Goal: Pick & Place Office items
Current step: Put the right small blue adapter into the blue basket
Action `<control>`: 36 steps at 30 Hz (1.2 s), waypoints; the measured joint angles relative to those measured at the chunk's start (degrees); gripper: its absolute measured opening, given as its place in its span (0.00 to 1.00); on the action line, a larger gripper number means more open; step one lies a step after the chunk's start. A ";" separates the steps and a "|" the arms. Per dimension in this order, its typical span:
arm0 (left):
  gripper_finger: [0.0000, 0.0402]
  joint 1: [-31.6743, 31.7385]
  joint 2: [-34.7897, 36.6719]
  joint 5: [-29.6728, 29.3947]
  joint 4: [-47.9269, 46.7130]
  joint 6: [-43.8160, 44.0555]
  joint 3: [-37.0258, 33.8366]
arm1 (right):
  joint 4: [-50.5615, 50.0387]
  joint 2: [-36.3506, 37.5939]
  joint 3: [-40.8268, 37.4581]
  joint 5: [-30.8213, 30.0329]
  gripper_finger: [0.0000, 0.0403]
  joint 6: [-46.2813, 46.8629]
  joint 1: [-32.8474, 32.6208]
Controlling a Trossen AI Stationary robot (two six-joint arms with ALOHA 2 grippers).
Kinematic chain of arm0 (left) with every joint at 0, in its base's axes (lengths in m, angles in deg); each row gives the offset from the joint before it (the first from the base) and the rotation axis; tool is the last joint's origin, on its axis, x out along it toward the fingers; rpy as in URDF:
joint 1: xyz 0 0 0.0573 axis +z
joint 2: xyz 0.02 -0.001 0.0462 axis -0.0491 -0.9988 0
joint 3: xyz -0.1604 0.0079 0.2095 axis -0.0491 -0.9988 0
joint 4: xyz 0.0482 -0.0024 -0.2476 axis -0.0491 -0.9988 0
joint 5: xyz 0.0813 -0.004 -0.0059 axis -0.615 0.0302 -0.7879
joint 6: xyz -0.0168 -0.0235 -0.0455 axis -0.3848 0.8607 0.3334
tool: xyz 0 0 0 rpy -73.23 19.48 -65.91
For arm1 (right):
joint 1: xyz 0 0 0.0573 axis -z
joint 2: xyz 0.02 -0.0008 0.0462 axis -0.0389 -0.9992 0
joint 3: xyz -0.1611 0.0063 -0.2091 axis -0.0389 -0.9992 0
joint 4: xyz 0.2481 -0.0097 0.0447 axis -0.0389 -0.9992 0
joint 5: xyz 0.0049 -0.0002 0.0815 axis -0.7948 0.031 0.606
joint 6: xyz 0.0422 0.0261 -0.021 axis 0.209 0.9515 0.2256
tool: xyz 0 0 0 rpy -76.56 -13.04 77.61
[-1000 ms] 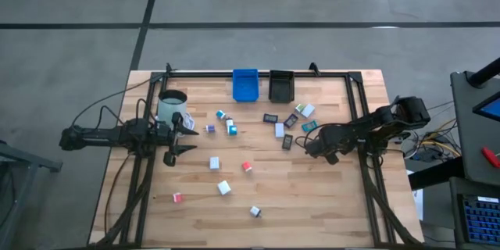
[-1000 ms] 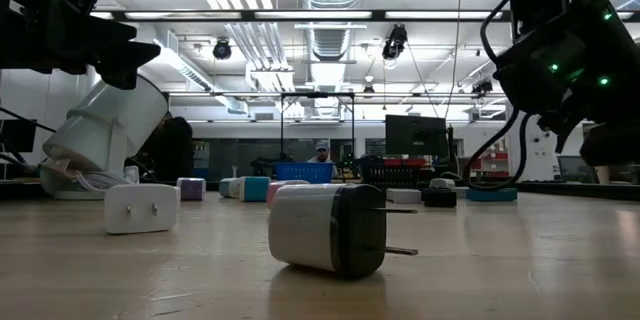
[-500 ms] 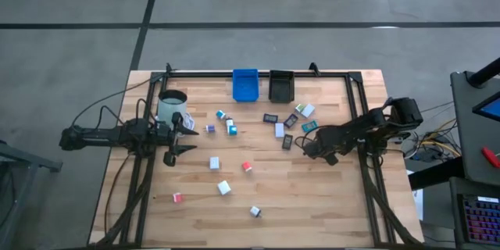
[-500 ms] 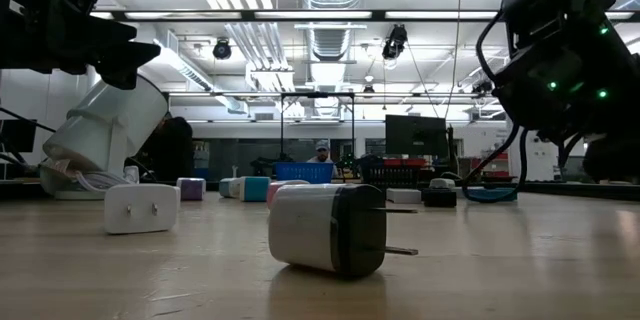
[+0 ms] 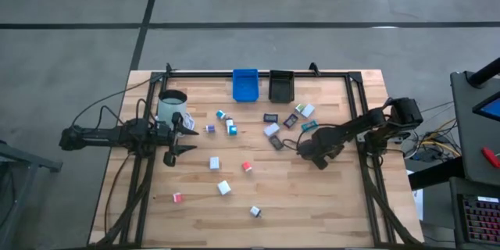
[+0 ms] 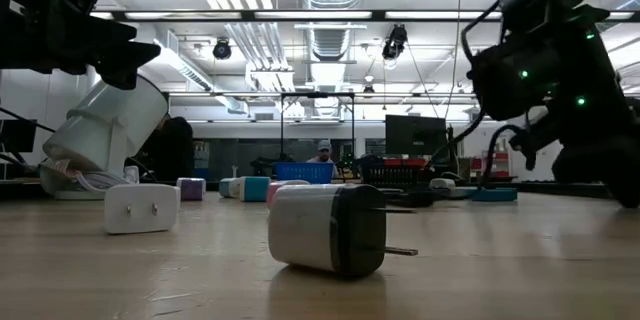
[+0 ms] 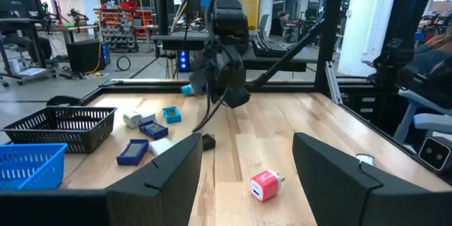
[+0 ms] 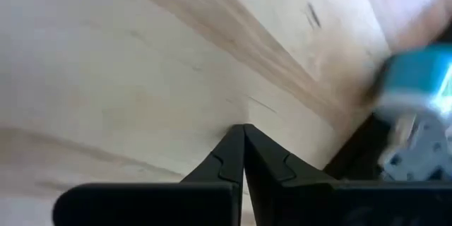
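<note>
The right pincer (image 5: 300, 147) sits low over the pale wooden plank worktop (image 5: 312, 203), its two dark fingers pressed together with nothing between them; in the right wrist view the fingertips (image 8: 244, 157) meet just above the bare boards, with a teal block (image 8: 417, 85) close off to one side, blurred.

The small office items lie scattered, mostly ahead of this pincer toward the middle of the worktop. Just beside the pincer's tip lies a flat black rectangular piece (image 5: 277, 142), its long axis running diagonally across the planks. Just beyond that is a flat white rectangular piece (image 5: 271, 130), also skewed. To the far side of the pincer, toward the bins, rest a flat teal rectangle (image 5: 308, 126), a dark purple flat piece (image 5: 291, 120) and a black rectangle (image 5: 270, 117) whose long axis runs across the worktop. Well ahead of the pincer lie a red cube-like block (image 5: 246, 166) and a white cube-like block (image 5: 214, 162).

In the low view a white plug-like block (image 6: 325, 228) lies on its side, its metal prongs pointing level toward the right arm's side.

The left pincer (image 5: 190, 133) hovers at the opposite side of the worktop with its fingers partly open and holding nothing, right beside a large white mug (image 5: 172, 107). A blue plastic bin (image 5: 245, 84) and a black plastic bin (image 5: 280, 86) stand at the far edge.
</note>
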 joint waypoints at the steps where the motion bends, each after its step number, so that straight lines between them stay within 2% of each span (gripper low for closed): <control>1: 0.57 0.00 0.09 -0.02 0.00 0.01 -0.02 | 0.00 -0.02 0.40 0.00 0.02 -0.33 0.00; 4: 0.57 0.00 -0.18 0.00 0.00 0.01 -0.01 | -0.99 -0.11 2.29 -1.17 0.02 1.99 0.00; 8: 0.57 0.00 -0.48 0.00 0.03 0.01 0.00 | -7.74 1.11 3.62 -6.10 0.02 4.13 -0.03; 18: 0.57 0.00 -1.09 0.00 0.00 0.02 -0.01 | -7.56 4.22 4.71 -19.41 0.02 11.40 0.24; 27: 0.57 0.01 -1.07 0.00 0.02 0.02 0.00 | -8.98 5.49 5.39 -19.48 0.02 27.92 4.66; 31: 0.57 0.02 -1.07 0.00 0.02 0.02 0.00 | -9.71 5.51 5.39 -20.17 0.02 25.87 7.09; 33: 0.57 0.02 -1.07 0.00 0.02 0.01 0.00 | -9.67 5.58 5.39 -23.90 0.02 24.89 7.41; 36: 0.57 0.02 -1.07 0.00 0.01 0.02 -0.02 | -12.04 5.64 5.37 -30.42 0.02 33.01 7.21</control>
